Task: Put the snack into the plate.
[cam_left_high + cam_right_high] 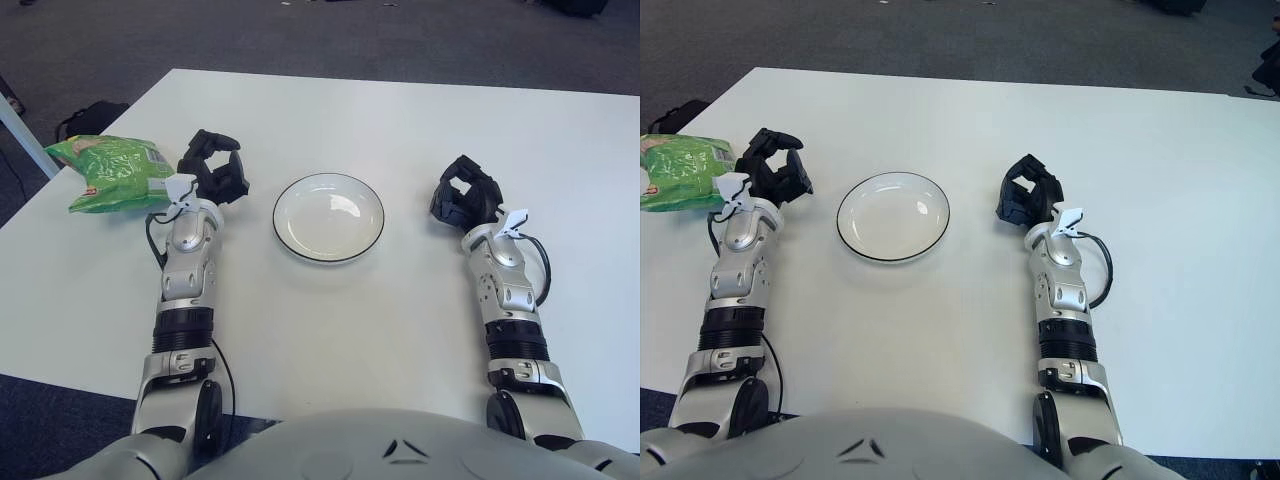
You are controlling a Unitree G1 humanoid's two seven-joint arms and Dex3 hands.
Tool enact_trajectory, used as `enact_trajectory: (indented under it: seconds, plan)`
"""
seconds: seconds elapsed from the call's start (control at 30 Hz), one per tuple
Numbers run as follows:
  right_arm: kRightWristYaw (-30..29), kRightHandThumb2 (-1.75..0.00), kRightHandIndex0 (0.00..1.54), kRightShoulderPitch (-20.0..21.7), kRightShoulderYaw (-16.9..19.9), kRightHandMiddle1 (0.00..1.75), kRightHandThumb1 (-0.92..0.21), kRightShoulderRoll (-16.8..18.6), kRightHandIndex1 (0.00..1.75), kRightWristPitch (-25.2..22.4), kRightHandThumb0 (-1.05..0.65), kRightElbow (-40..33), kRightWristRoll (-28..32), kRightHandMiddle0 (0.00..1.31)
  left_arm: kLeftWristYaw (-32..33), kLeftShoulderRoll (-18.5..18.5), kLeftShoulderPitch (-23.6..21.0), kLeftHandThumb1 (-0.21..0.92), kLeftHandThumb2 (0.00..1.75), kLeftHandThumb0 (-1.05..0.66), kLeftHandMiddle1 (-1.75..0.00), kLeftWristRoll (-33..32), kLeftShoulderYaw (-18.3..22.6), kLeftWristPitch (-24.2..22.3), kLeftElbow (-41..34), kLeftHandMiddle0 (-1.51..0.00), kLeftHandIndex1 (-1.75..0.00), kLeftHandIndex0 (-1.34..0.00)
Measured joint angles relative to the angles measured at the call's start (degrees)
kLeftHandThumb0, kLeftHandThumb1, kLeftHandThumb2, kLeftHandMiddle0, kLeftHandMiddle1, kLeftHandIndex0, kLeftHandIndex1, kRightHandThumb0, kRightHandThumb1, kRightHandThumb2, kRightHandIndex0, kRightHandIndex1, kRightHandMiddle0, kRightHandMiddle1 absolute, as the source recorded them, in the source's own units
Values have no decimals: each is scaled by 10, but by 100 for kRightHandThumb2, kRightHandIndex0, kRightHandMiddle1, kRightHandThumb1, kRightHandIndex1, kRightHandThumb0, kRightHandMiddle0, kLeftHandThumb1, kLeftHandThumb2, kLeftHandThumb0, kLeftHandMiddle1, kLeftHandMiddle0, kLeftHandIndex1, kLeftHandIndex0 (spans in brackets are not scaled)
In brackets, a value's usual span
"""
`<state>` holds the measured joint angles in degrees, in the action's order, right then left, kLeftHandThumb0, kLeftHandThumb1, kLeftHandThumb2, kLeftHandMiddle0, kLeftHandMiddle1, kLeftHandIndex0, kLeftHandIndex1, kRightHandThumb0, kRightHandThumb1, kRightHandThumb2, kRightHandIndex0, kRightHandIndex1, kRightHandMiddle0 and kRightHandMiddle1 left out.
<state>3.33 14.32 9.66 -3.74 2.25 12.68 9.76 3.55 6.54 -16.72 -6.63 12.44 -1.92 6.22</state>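
A green snack bag lies flat near the table's left edge. A white plate with a dark rim sits empty in the middle of the table. My left hand hovers over the table just right of the bag, fingers relaxed, holding nothing. My right hand hovers over the table to the right of the plate, fingers loosely curled, empty.
The white table ends close to the bag on the left. Dark carpet lies beyond the far edge, with a black object on the floor at the left.
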Motion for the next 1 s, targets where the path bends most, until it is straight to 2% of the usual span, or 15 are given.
enact_trajectory:
  seconds: [0.3,0.7,1.0]
  plan:
    - [0,-133,98,0,0,175,-31,0,175,0,-48,1,0,62,10,0,0,49,110,-43,-175,14,-1,4,0,-116,-175,-48]
    - [1,-133,97,0,0,175,-30,0,175,0,-49,6,0,62,65,13,-1,44,116,-44,-175,109,-18,55,17,-115,-175,-51]
    - [1,-133,97,1,0,175,-30,-1,175,0,-48,9,0,62,65,53,-16,47,112,-43,-175,141,-26,108,58,-119,-175,-49]
